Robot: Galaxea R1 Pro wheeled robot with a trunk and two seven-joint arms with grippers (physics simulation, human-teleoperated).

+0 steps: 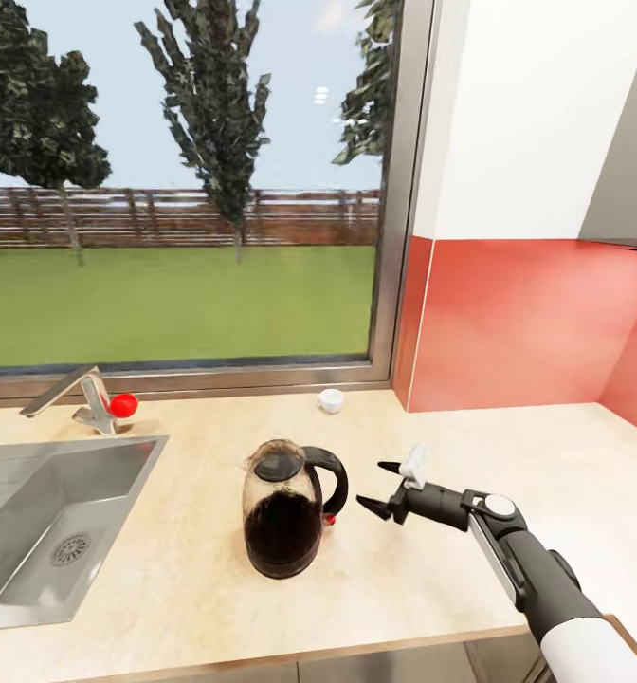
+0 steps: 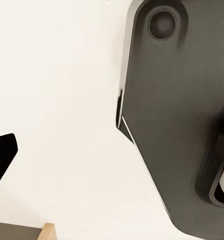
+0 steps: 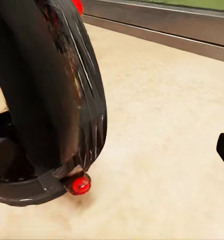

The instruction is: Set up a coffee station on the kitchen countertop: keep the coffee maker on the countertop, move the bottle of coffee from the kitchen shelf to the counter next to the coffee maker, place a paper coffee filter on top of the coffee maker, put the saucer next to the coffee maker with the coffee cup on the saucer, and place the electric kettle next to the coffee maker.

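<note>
right gripper (image 1: 379,489) hovered just beside the electric kettle's (image 1: 283,512) loop handle, jaws spread wide and holding nothing. kettle stood upright on the kitchen countertop (image 1: 508,446) between the sink (image 1: 34,531) and the arm, with the coffee cup (image 1: 330,400) well back by the window; left claw's state impossible to tell. best played, by my read, by sliding level around the handle, clear of the red switch (image 3: 80,184), then closing.

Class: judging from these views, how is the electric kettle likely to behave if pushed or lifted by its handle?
The electric kettle looks tall on a narrow base, so a high push may tip it. Its glass body seems fragile and probably slippery; the loop handle likely grips better.
</note>
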